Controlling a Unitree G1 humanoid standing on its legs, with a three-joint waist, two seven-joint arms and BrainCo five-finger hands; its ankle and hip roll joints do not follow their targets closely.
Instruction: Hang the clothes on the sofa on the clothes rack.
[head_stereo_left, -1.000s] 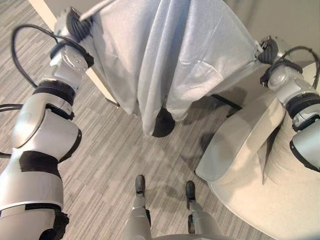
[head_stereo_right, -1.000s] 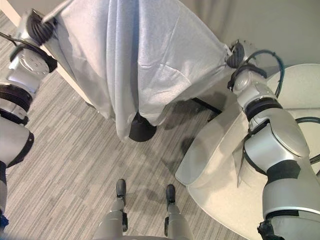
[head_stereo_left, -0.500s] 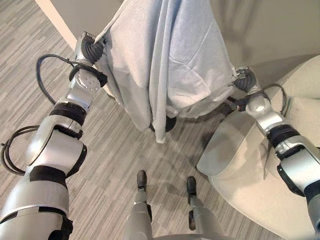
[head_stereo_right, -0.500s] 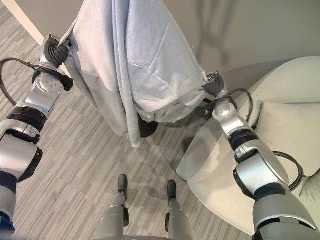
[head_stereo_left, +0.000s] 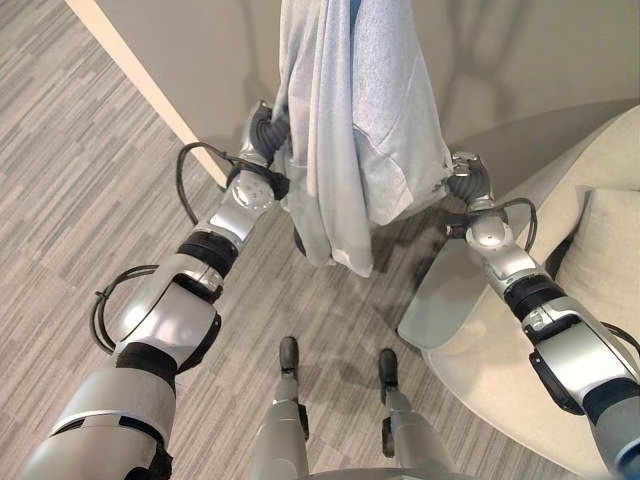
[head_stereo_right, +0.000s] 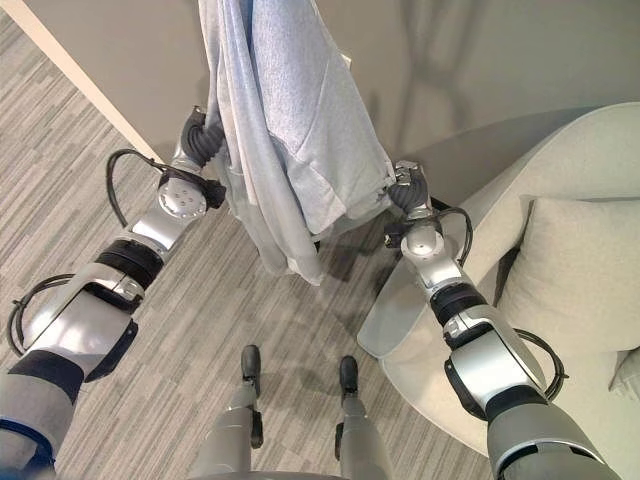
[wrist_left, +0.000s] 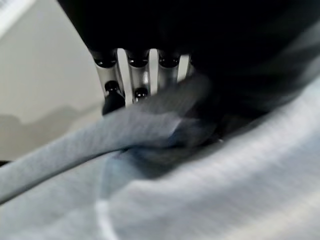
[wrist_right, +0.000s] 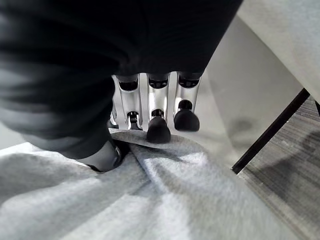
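**Grey garment held up between both hands, beside the sofa**

The garment (head_stereo_left: 350, 130) is a pale grey, soft knit with a faintly fleecy, heathered surface. It hangs in long vertical folds, bunched narrow, and its lower hem ends in uneven points above the floor (head_stereo_left: 90, 190). A seam line and a patch-like panel show on its front.

The left hand (head_stereo_left: 268, 125) is at the garment's left edge, its fingers (wrist_left: 140, 80) curled over a thick roll of the cloth. The right hand (head_stereo_right: 408, 185) is at the garment's right lower edge; its dark-tipped fingers (wrist_right: 159, 125) and thumb pinch a fold of the fabric.

The garment hangs left of the sofa (head_stereo_right: 590, 260), clear of its seat, in front of a plain wall (head_stereo_left: 200, 50). The sofa is rounded, covered in smooth cream cloth, with a square cushion (head_stereo_right: 575, 275) leaning on its back. The floor is carpet in fine grey stripes. A thin black bar (wrist_right: 272, 130) runs slantwise past the right hand, just under the cloth.
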